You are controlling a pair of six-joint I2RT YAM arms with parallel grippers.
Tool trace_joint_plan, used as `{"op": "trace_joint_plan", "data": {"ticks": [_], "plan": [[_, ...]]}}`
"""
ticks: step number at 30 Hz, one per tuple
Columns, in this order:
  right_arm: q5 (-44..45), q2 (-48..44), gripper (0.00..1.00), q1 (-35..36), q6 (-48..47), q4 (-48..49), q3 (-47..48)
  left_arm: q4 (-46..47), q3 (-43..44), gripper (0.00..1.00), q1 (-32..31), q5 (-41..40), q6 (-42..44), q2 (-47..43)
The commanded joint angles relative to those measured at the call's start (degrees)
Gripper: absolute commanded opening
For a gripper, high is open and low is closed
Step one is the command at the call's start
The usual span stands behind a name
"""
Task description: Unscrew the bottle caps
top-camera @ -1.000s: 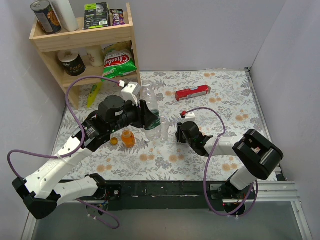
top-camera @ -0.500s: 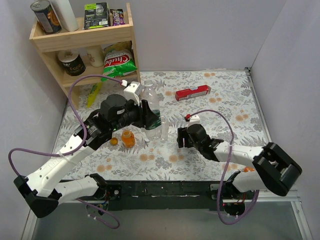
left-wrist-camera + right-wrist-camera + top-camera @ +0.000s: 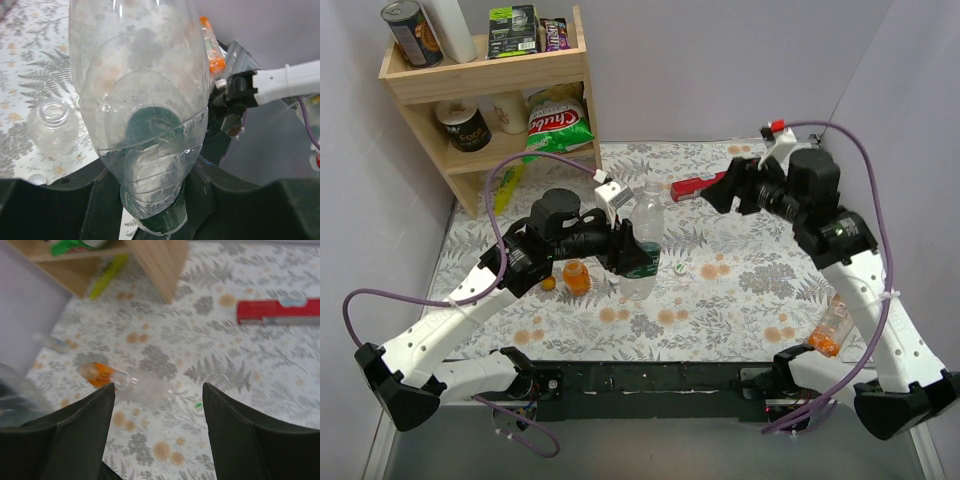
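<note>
From above, we see the red box (image 3: pixel 691 187) upper centre, partly hidden by the released right gripper (image 3: pixel 718 193); the left gripper (image 3: pixel 632 258), mid-frame, clenches the clear green-labelled bottle (image 3: pixel 647 215). Left wrist: its transparent ribbed body fills centre. Right wrist: a green cap (image 3: pixel 198 405) lies lower centre.

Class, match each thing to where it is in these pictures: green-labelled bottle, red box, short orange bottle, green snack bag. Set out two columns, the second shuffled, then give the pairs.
Things
1 green-labelled bottle
2 red box
3 short orange bottle
4 green snack bag

Places
A on the wooden shelf
B gripped in the left hand
C on the table beside a small orange object
D lying flat at the far side of the table

Pairs: 1-B, 2-D, 3-C, 4-A
</note>
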Motion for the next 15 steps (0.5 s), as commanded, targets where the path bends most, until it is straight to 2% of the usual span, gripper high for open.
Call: {"op": "trace_joint_plan", "data": {"ticks": [1, 2, 7, 15], "plan": [[-25.1, 9.3, 0.76, -1.4, 0.4, -13.0, 17.3, 3.1, -0.8, 0.32, 0.0, 9.7, 2.1, 0.9], [-31.5, 10.3, 0.75, -1.4, 2.1, -11.5, 19.4, 3.1, -0.8, 0.32, 0.0, 10.0, 2.1, 1.1], [-39.8, 10.7, 0.75, -1.1, 15.4, 3.5, 20.3, 3.0, -0.4, 0.32, -0.2, 11.8, 2.1, 2.6], [-37.6, 12.3, 0.73, 4.1, 13.6, 0.2, 21.0, 2.7, 0.4, 0.32, -1.3, 12.4, 2.7, 5.1]]}}
